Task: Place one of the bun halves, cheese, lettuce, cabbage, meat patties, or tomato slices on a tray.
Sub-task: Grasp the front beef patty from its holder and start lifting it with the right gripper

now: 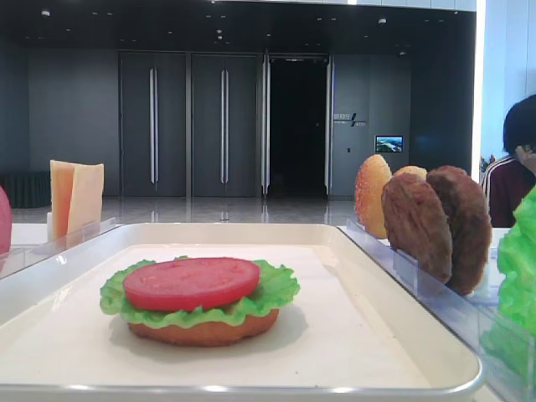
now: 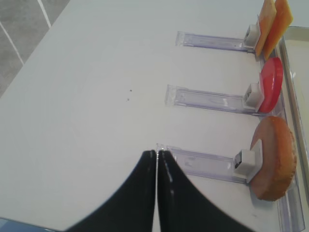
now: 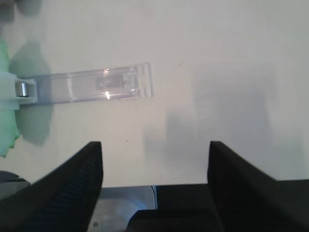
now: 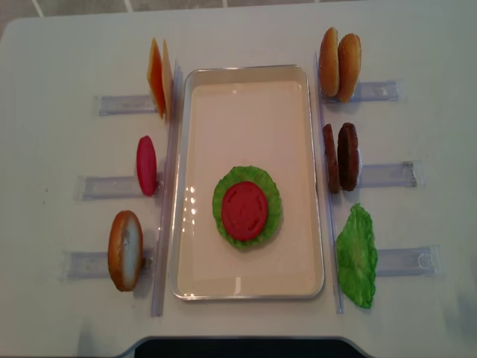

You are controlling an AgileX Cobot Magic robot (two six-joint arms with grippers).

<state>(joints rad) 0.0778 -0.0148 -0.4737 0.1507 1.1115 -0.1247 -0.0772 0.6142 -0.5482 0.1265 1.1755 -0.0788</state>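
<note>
On the cream tray point(image 4: 246, 119) a stack sits near the middle: a flat bun half point(image 1: 201, 333), a ruffled lettuce leaf point(image 4: 274, 216) and a tomato slice point(image 4: 244, 210) on top. Left of the tray stand cheese point(image 4: 158, 77), a tomato slice point(image 4: 146, 165) and a bun half point(image 4: 125, 249). On the right are bun halves point(image 4: 339, 63), meat patties point(image 4: 340, 156) and a green leaf point(image 4: 356, 256). No separate cabbage shows. My right gripper point(image 3: 155, 145) is open over bare table. My left gripper point(image 2: 157, 152) is shut, empty, beside the bun's holder point(image 2: 203, 164). Neither appears in the exterior views.
Clear plastic holders point(image 4: 123, 104) carry the ingredients on both sides of the tray. One holder rail point(image 3: 96, 84) lies ahead of my right gripper, with a green leaf edge point(image 3: 5, 130) at the left. A person point(image 1: 511, 167) sits behind the table at the right.
</note>
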